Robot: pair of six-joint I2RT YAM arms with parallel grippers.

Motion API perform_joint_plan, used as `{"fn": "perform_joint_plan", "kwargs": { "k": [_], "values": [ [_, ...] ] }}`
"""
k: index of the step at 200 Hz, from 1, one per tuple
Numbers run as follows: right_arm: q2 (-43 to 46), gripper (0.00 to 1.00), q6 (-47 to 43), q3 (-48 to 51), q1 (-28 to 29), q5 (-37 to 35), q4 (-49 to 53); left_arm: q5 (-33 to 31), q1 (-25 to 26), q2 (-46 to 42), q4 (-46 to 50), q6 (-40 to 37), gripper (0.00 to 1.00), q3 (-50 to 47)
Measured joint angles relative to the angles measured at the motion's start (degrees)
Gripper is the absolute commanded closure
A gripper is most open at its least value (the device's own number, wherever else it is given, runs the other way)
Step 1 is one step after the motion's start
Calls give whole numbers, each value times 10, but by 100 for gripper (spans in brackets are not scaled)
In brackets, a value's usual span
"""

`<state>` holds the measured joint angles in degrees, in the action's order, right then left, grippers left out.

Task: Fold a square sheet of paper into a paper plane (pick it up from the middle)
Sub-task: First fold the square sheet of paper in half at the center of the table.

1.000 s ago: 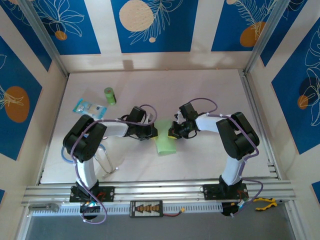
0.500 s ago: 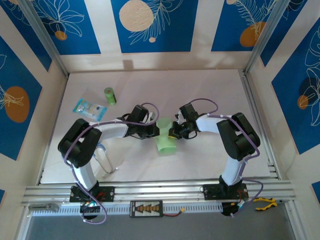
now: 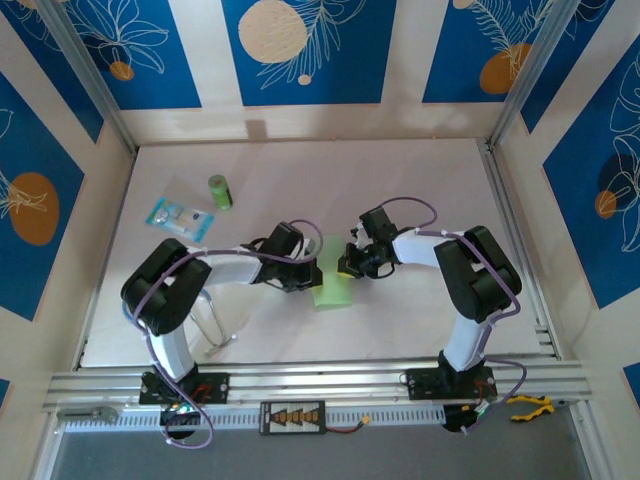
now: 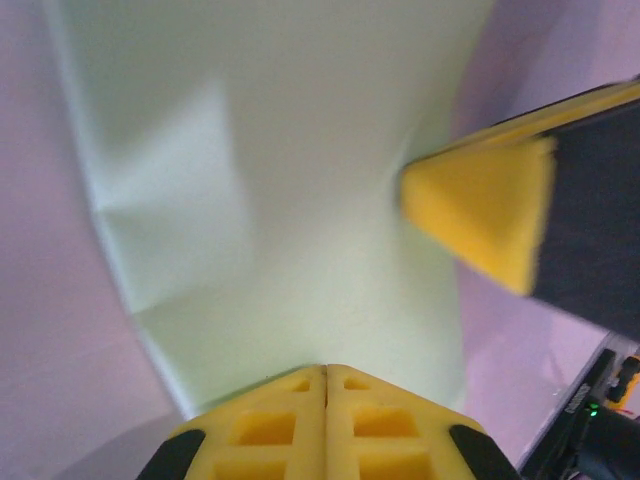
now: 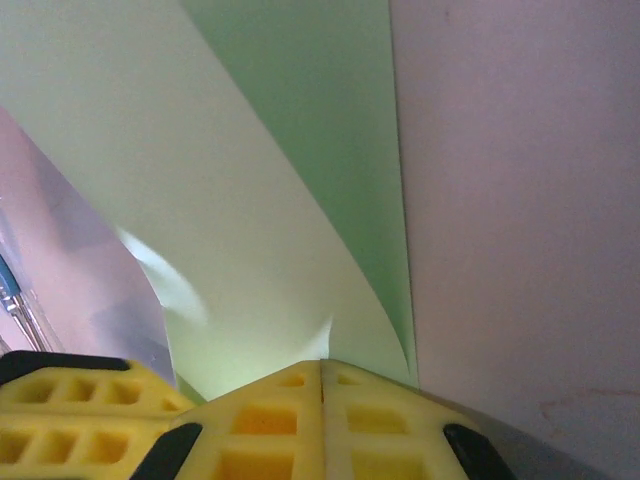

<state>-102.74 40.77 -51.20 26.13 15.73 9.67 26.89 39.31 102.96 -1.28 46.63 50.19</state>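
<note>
The square sheet of paper (image 3: 334,287), pale green and partly folded, lies on the table between my two grippers. My left gripper (image 3: 311,275) is shut, its tips resting at the sheet's left edge; in the left wrist view the paper (image 4: 290,170) shows faint fold lines ahead of the closed yellow fingers (image 4: 326,372). My right gripper (image 3: 348,268) is shut on the paper's right edge, and the right wrist view has the sheet (image 5: 200,180) curling upward from a pucker at its fingertips (image 5: 321,364). The right gripper's yellow finger (image 4: 478,215) presses into the sheet from the right.
A small green cylinder (image 3: 219,191) and a clear blue-printed packet (image 3: 180,215) lie at the table's back left. A bent metal wire piece (image 3: 212,318) sits by the left arm's base. Patterned walls enclose the table on three sides.
My left gripper has moved slightly nearer, onto the paper's left side, covering part of it. The right gripper has stayed in place.
</note>
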Motion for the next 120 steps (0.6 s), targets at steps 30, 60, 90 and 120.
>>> {"fn": "perform_joint_plan", "kwargs": {
  "k": [30, 60, 90, 120],
  "values": [
    [2, 100, 0, 3, 0, -1, -1, 1, 0, -1, -27, 0, 100, -22],
    [2, 100, 0, 3, 0, -1, -1, -2, 0, -12, -31, -2, 100, -33],
    [2, 100, 0, 3, 0, -2, 0, 1, 0, -37, -23, -1, 100, -33],
    [2, 100, 0, 3, 0, -2, 0, 16, 5, -45, -33, 11, 100, -24]
  ]
}}
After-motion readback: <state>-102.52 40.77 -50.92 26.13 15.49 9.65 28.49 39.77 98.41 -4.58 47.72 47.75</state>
